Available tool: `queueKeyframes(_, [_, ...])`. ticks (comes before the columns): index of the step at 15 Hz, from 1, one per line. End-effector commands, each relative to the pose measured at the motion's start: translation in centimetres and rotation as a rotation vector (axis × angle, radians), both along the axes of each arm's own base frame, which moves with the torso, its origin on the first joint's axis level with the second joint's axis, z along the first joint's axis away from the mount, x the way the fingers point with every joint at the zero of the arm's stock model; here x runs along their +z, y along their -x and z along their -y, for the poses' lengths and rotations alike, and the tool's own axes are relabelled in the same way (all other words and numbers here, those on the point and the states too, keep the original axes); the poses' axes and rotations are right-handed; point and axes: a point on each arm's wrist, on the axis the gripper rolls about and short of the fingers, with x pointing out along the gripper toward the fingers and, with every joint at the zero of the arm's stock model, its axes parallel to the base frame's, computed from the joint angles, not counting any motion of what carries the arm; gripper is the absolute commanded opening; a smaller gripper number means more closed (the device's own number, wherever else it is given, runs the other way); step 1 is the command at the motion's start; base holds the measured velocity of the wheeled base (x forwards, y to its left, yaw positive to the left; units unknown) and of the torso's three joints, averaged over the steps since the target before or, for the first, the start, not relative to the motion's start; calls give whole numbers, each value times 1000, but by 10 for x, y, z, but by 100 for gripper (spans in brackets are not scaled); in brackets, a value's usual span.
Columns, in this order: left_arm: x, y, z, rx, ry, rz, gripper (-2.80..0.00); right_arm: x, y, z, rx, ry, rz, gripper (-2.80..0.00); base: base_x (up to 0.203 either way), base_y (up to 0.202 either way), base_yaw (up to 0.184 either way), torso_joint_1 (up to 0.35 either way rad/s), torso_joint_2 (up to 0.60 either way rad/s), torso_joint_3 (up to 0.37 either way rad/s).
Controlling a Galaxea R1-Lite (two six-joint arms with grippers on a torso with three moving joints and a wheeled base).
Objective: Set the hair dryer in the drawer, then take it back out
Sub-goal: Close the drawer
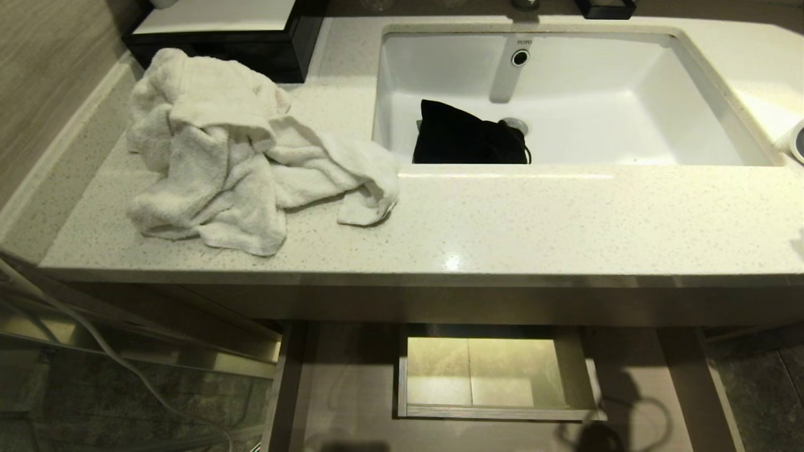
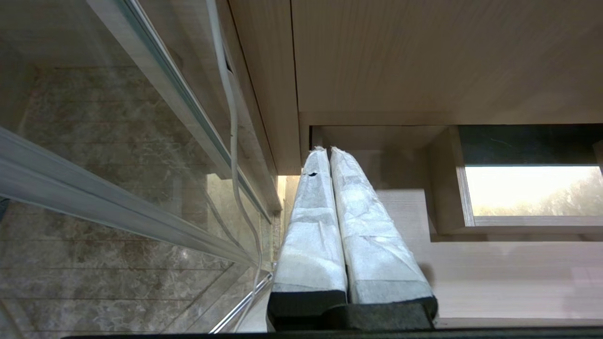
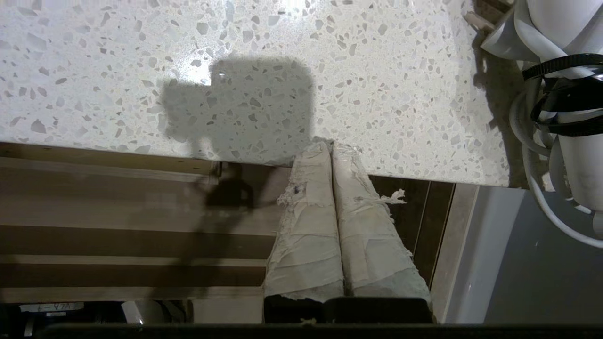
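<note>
Lying in the sink (image 1: 628, 94), a black pouch (image 1: 468, 138); drawer (image 1: 352, 389) open; both tools (image 2: 328, 150) (image 3: 330, 143) clenched, empty.

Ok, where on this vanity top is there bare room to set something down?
The countertop is bare along the front strip between the sink and the counter edge, right of the towel. The left end is crowded by the towel. In the sink, a black pouch fills the front left.

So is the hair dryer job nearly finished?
The drawer is open, and no dryer shows in it. The dryer lies on the counter. The right pincer is shut and empty near it. Whether the dryer has been in already, I cannot tell.
</note>
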Motion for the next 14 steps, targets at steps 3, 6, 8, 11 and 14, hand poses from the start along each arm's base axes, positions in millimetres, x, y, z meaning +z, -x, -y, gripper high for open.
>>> queueKeyframes(3, [0,0,0,0,0,0,-280,-1,0,-1,6,2,5,-280,0,0,0,-7,15,9])
queueKeyframes(6, [0,0,0,0,0,0,-280,-1,1,-1,6,3,6,-280,0,0,0,-168,89,-76])
queueKeyframes(8, [0,0,0,0,0,-1,-280,-1,1,-1,4,4,7,-280,0,0,0,-352,156,-190])
queueKeyframes(11, [0,0,0,0,0,0,-280,-2,1,-1,4,5,9,-280,0,0,0,-369,146,-223])
queueKeyframes(14, [0,0,0,0,0,0,-280,-3,5,-3,4,12,22,-280,0,0,0,-378,110,-257])
